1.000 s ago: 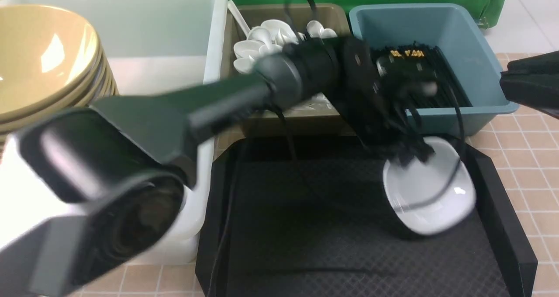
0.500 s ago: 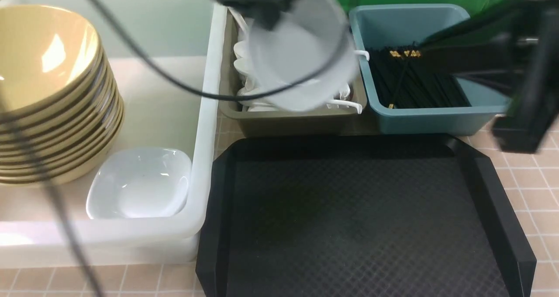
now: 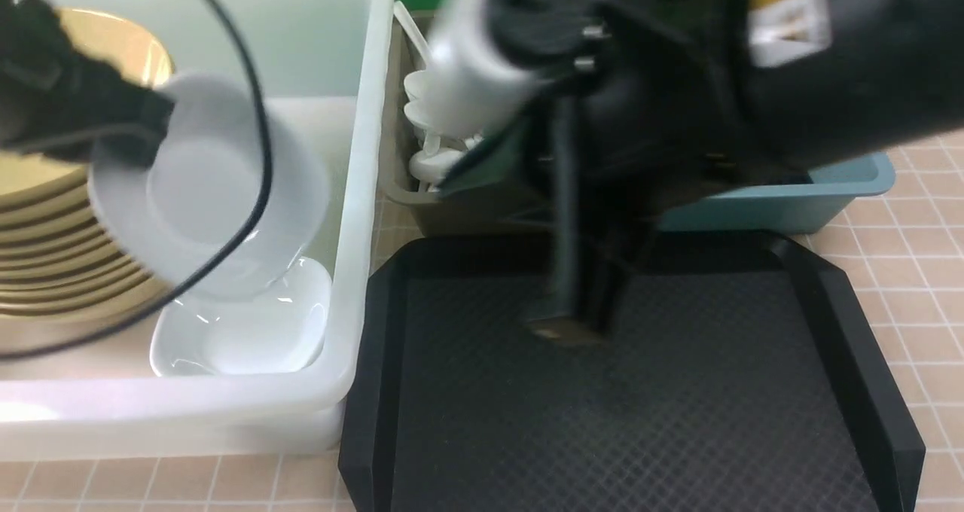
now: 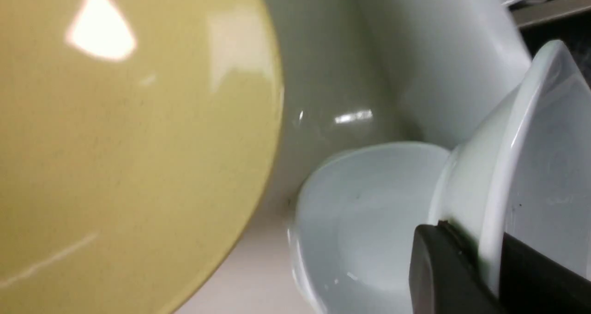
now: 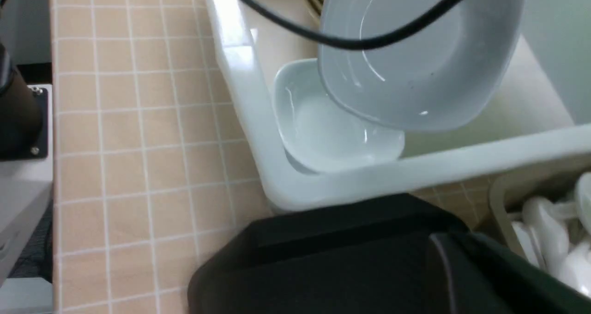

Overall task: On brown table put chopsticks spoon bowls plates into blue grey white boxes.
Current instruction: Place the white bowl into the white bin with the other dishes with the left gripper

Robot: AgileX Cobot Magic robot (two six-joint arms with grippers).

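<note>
At the far left, the stack of yellow bowls [image 3: 53, 226] stands inside the big white box [image 3: 360, 196], at its left end. Just to the right of the stack, we see the left end effector [image 4: 491, 263] gripping a white plate [image 3: 211, 196] by the rim, one finger on each face. This plate hangs tilted above the inside of the white box, with its hollow side turned to the near right. Below it, a second white plate [image 3: 248, 331] lies flat on the box floor in the near right corner, and the held plate does not rest on it.

To the right of the white box stands the olive-grey box [image 3: 467, 214], with white spoons [image 3: 425, 94] piled in it. The right arm crosses in front of it, large and blurred. The right end effector [image 3: 576, 309] points down over the black tray [image 3: 640, 422], and its jaws are nearly closed, most likely on something thin that we cannot see.

Further right, the blue box [image 3: 783, 203] shows only its near wall, and the arm hides the inside. All the boxes and the tray stand on the tiled counter [image 3: 926, 218].
</note>
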